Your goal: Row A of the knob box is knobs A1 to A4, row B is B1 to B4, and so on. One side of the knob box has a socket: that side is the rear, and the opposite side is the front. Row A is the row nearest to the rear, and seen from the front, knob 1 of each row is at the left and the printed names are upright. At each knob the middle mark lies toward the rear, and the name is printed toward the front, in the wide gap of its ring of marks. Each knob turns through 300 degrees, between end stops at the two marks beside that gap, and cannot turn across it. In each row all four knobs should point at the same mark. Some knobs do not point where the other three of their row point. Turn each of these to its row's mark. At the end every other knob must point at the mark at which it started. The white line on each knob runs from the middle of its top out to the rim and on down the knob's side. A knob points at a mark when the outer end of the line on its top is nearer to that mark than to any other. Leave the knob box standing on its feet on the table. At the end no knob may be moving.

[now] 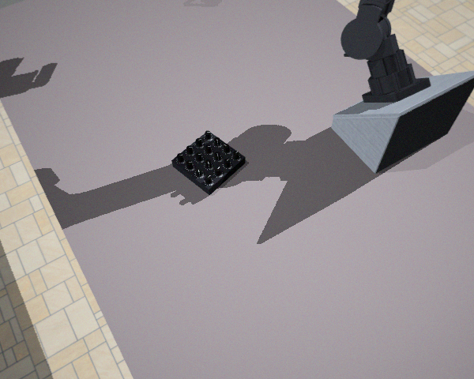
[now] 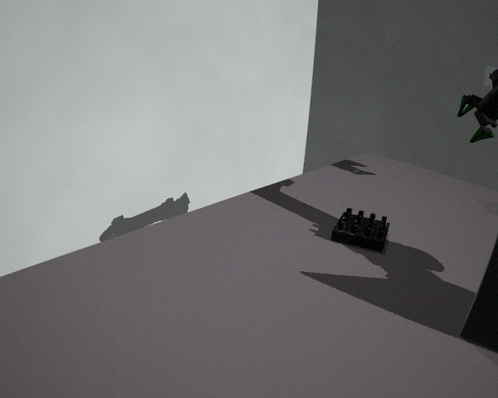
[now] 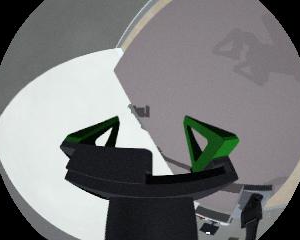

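Note:
The black knob box (image 1: 229, 175) (image 2: 358, 242) stands flat on the table, with one corner toward the viewer in the top view. Its four-by-four black knobs stand upright, with small white lines and marks. The names, the socket and most line directions are too small to read. My gripper (image 2: 465, 128) (image 3: 151, 119) is open and empty, its green fingers wide apart. It is high above the table, up and to the right of the box in the exterior view. The top view does not show it, and the box is not visible in the wrist view.
The arm's wedge-shaped base (image 1: 363, 134) (image 2: 491, 295) stands right of the box. The arm (image 1: 362, 39) rises from it out of view. Arm shadows cross the table (image 1: 250, 305) (image 2: 176, 321) and surround part of the box. A pale wall (image 2: 146, 107) stands beyond the table's edge.

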You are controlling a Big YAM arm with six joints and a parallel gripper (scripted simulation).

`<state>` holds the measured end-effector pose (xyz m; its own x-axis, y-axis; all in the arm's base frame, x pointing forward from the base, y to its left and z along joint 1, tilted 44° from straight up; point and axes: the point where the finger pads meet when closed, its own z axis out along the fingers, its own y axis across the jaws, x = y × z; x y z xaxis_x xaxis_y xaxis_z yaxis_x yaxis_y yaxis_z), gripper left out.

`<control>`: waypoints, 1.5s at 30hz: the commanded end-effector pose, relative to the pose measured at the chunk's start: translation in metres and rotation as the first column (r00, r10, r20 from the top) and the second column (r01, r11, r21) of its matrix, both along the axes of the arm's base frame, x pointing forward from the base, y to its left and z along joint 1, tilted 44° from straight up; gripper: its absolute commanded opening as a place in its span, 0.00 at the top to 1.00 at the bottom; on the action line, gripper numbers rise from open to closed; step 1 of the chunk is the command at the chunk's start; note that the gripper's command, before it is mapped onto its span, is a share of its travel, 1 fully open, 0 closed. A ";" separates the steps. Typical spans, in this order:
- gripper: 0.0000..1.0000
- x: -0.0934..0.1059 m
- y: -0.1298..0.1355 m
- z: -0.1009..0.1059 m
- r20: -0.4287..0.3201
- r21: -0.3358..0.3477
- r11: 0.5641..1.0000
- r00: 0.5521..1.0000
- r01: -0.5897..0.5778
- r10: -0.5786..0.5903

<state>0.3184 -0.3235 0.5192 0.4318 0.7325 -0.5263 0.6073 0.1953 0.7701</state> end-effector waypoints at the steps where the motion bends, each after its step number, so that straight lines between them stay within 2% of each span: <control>1: 0.00 0.011 -0.001 0.023 -0.011 -0.098 0.994 0.999 -0.041 0.040; 2: 0.00 0.032 0.011 0.008 -0.050 -0.135 0.985 0.993 -0.109 0.103; 6: 0.00 0.055 0.029 0.006 -0.080 -0.197 0.962 0.981 -0.191 0.178; 8: 0.00 0.064 0.038 0.018 -0.080 -0.239 0.946 0.975 -0.220 0.206; 9: 0.00 0.073 0.045 0.004 -0.106 -0.249 0.935 0.966 -0.254 0.235; 13: 0.00 0.096 0.068 0.002 -0.141 -0.313 0.889 0.943 -0.333 0.303; 15: 0.00 0.104 0.078 0.008 -0.147 -0.349 0.866 0.933 -0.359 0.328; 16: 0.00 0.112 0.087 0.000 -0.169 -0.363 0.846 0.921 -0.390 0.352; 18: 0.00 0.112 0.087 0.000 -0.169 -0.363 0.846 0.921 -0.390 0.352; 19: 0.00 0.123 0.101 -0.002 -0.188 -0.396 0.813 0.904 -0.427 0.383; 21: 0.00 0.132 0.114 -0.003 -0.205 -0.424 0.781 0.889 -0.458 0.410; 22: 0.00 0.133 0.117 0.016 -0.189 -0.454 0.767 0.891 -0.453 0.414; 23: 0.00 0.140 0.126 -0.004 -0.220 -0.450 0.751 0.875 -0.484 0.432; 29: 0.00 0.165 0.172 -0.008 -0.277 -0.539 0.625 0.820 -0.564 0.501; 30: 0.00 0.168 0.180 -0.002 -0.278 -0.559 0.604 0.815 -0.568 0.509; 31: 0.00 0.173 0.191 -0.010 -0.298 -0.569 0.575 0.799 -0.588 0.523; 33: 0.00 0.178 0.204 -0.011 -0.312 -0.591 0.536 0.784 -0.603 0.537; 35: 0.00 0.178 0.204 -0.011 -0.312 -0.591 0.536 0.784 -0.603 0.537; 36: 0.00 0.184 0.223 -0.008 -0.327 -0.623 0.484 0.766 -0.615 0.553; 40: 0.00 0.193 0.255 -0.015 -0.362 -0.661 0.393 0.731 -0.639 0.578; 41: 0.00 0.194 0.262 -0.009 -0.362 -0.677 0.373 0.728 -0.634 0.582; 42: 0.00 0.197 0.275 -0.017 -0.381 -0.686 0.336 0.712 -0.645 0.590; 45: 0.00 0.201 0.303 -0.019 -0.404 -0.717 0.258 0.688 -0.647 0.603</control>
<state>0.5088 -0.0470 0.4920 -0.0394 0.1670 -0.9852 0.0963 0.9820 0.1626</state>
